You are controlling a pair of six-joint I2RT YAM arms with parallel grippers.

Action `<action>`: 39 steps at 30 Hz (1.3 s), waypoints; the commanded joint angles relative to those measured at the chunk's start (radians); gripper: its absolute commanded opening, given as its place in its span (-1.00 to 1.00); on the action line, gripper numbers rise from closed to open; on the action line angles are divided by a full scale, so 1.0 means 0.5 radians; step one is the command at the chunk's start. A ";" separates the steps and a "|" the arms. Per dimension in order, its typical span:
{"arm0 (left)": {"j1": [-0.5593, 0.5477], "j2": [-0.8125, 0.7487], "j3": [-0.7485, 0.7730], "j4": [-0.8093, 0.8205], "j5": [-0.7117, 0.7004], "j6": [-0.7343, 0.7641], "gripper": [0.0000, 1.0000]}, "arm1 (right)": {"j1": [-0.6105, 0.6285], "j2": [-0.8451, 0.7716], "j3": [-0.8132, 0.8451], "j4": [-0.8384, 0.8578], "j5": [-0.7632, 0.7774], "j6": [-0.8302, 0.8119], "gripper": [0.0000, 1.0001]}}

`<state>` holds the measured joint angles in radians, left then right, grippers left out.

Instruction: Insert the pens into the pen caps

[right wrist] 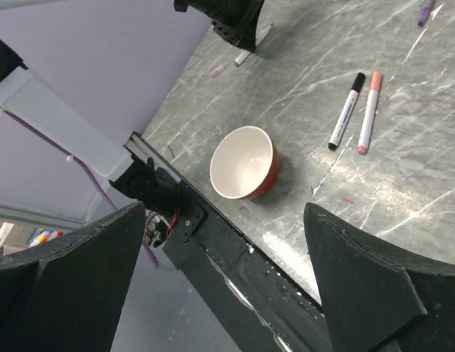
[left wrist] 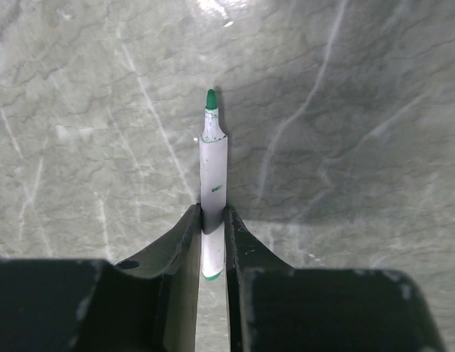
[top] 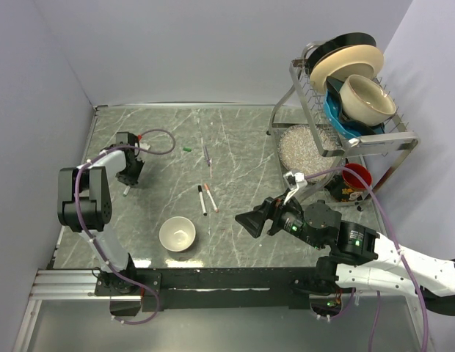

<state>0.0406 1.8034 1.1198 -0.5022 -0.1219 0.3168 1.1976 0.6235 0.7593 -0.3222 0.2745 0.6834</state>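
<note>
My left gripper [top: 129, 173] is shut on the green-tipped white pen [left wrist: 213, 165] near the table's far left; its tip points away from the jaws over the marble [top: 125, 192]. The pen's lower end shows under the gripper. A small green cap [top: 187, 149] lies to the right of it. A black-ended pen [top: 202, 199] and a red-ended pen [top: 210, 196] lie side by side mid-table, and both show in the right wrist view, the black one [right wrist: 346, 110] left of the red one [right wrist: 368, 111]. My right gripper [top: 249, 220] is open and empty, right of them. I see other caps on the black-ended and red-ended pens.
A white bowl with a red outside [top: 177, 235] stands near the front edge, also in the right wrist view [right wrist: 246, 163]. A purple pen-like thing [top: 207, 155] lies at mid-back. A dish rack [top: 345, 139] with plates and bowls, a tub of white granules [top: 299, 147] and a red cup [top: 357, 176] fill the right.
</note>
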 commanded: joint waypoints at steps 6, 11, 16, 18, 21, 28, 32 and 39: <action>-0.066 0.069 -0.095 -0.134 0.327 -0.253 -0.33 | -0.008 -0.084 0.077 0.037 0.009 0.057 0.93; -0.063 0.124 -0.092 -0.146 0.308 -0.284 -0.31 | -0.008 -0.127 0.061 0.037 0.000 0.103 0.93; -0.063 0.203 -0.104 -0.152 0.339 -0.333 -0.54 | -0.008 -0.103 0.071 0.037 -0.021 0.106 0.93; -0.069 0.225 -0.101 -0.155 0.336 -0.348 -0.65 | -0.005 -0.097 0.061 0.046 -0.027 0.115 0.93; -0.072 0.204 -0.086 -0.174 0.382 -0.385 -0.89 | -0.008 -0.081 0.049 0.064 -0.027 0.121 0.94; -0.158 -0.017 -0.031 -0.198 0.550 -0.532 -0.98 | -0.008 0.096 0.024 0.196 -0.135 0.173 0.94; -0.192 -0.259 -0.025 -0.100 0.679 -0.700 -0.98 | -0.008 0.308 0.113 0.242 -0.175 0.186 0.93; -0.274 -0.719 -0.129 0.176 1.305 -0.809 -0.98 | -0.033 0.762 0.353 0.359 -0.279 0.235 0.92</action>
<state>-0.0776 1.5814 1.0737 -0.5110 0.2939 -0.0372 1.1938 0.9176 0.8436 -0.2352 0.1669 0.7746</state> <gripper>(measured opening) 0.046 0.964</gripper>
